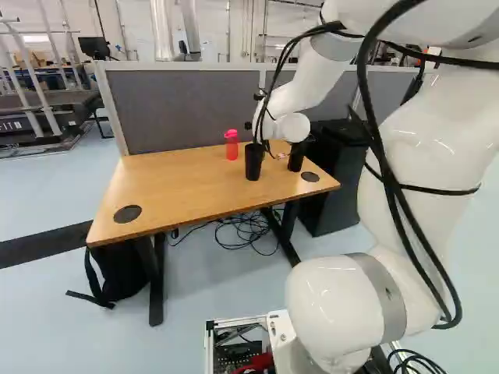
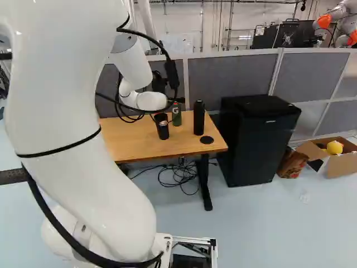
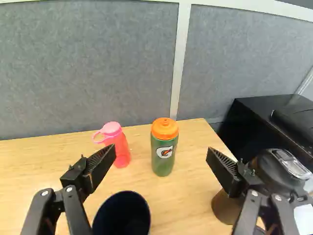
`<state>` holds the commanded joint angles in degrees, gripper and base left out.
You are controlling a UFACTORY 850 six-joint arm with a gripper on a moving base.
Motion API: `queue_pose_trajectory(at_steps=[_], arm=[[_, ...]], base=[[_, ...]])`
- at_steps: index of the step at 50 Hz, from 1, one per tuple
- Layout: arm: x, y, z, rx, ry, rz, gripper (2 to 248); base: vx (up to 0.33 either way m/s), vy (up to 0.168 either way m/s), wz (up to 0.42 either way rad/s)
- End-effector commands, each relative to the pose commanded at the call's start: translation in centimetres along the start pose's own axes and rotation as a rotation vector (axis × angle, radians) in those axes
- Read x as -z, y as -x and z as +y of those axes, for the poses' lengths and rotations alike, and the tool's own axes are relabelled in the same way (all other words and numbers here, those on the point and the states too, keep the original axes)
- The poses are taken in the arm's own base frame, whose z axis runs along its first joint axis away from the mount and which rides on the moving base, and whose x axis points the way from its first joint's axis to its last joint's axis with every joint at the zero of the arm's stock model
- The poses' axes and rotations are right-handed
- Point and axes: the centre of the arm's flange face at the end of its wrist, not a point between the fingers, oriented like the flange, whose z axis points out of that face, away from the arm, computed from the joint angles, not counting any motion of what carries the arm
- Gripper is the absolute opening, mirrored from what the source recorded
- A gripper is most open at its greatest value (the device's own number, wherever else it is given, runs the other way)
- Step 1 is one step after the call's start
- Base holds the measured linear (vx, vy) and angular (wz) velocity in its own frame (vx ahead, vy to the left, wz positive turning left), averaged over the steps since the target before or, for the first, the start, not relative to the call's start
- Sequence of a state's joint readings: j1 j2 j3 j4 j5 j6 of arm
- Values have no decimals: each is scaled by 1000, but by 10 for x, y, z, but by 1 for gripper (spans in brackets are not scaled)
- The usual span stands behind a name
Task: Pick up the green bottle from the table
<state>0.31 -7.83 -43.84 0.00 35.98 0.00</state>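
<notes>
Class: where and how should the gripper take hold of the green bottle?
Grip the green bottle by its body, just below the orange cap, probably bringing the gripper in from the arm's side, over the dark cup: it stands upright and its body looks round.

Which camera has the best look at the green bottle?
Wrist view: the green bottle shows whole and large, orange lid to base. Right base view: small, near the black cup, lid not discernible. Left base view: can't make it out.
</notes>
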Motion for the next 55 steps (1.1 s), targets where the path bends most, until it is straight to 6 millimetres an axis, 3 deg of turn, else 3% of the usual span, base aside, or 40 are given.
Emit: queue_pose_trajectory(at_steps=[44,55], arm=[[-63,-44,0,0,1,-155,247],[-81,-45,0,0,1,-222,247]], base=[[0,0,0],[0,0,0]])
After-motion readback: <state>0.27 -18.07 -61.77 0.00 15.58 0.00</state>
